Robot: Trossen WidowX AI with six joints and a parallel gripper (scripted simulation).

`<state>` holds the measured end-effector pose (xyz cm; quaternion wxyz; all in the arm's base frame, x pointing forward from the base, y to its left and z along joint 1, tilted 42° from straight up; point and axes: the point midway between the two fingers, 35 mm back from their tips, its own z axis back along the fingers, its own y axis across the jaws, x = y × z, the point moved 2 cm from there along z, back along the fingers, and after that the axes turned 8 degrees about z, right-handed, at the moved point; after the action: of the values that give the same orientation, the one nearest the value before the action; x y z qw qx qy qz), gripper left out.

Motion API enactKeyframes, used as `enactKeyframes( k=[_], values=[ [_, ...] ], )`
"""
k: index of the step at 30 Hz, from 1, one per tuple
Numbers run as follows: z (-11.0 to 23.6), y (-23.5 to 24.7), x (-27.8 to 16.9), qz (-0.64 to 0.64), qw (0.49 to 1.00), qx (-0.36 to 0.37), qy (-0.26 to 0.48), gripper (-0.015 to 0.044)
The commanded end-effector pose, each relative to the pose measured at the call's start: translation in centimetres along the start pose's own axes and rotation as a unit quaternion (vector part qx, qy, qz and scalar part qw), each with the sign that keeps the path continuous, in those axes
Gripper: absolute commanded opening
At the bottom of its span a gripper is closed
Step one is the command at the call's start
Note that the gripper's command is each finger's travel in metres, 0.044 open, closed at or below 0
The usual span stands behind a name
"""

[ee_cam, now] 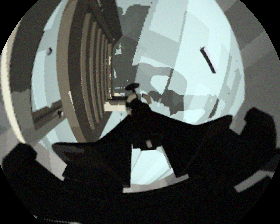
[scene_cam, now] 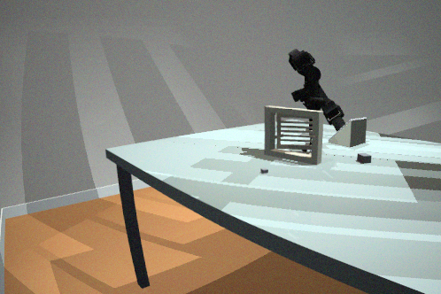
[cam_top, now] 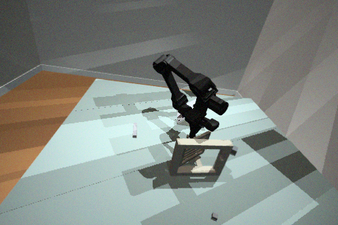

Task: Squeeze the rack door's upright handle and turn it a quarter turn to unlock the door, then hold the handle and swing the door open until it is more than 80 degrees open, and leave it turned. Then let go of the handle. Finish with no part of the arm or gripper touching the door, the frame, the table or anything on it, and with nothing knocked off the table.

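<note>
The cream rack frame (cam_top: 175,158) (scene_cam: 316,139) (ee_cam: 16,107) stands upright on the table. Its slatted door (cam_top: 193,152) (scene_cam: 296,127) (ee_cam: 66,65) is swung partway out of the frame towards the arm, at a slant, with a gap at its free side. My gripper (cam_top: 191,136) (ee_cam: 140,116) is at the door's free side, shut on the handle. Only a small dark end of the handle (ee_cam: 132,87) shows past the fingertips in the wrist view; how far it is turned is hard to tell. The fingertips are hidden behind the frame in the exterior view.
A pale wedge-shaped block (cam_top: 180,119) (scene_cam: 359,133) stands near the arm. A dark block (cam_top: 234,151) (scene_cam: 364,158) is beside the frame. A small cube (cam_top: 214,216) (scene_cam: 264,171) lies on the frame's far side from the arm. A pale bar (cam_top: 134,130) (ee_cam: 208,60) lies off to the side.
</note>
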<state>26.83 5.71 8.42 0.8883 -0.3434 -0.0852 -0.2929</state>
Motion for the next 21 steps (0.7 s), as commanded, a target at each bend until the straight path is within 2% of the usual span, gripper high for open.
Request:
enactKeyframes(
  k=[1, 21],
  values=[
    [0.0, -1.1, 0.1, 0.044, 0.999, 0.002, -0.003, 0.0021],
    [0.0, -5.6, 1.6, 0.203, 0.979, 0.000, -0.003, 0.0021]
  ],
)
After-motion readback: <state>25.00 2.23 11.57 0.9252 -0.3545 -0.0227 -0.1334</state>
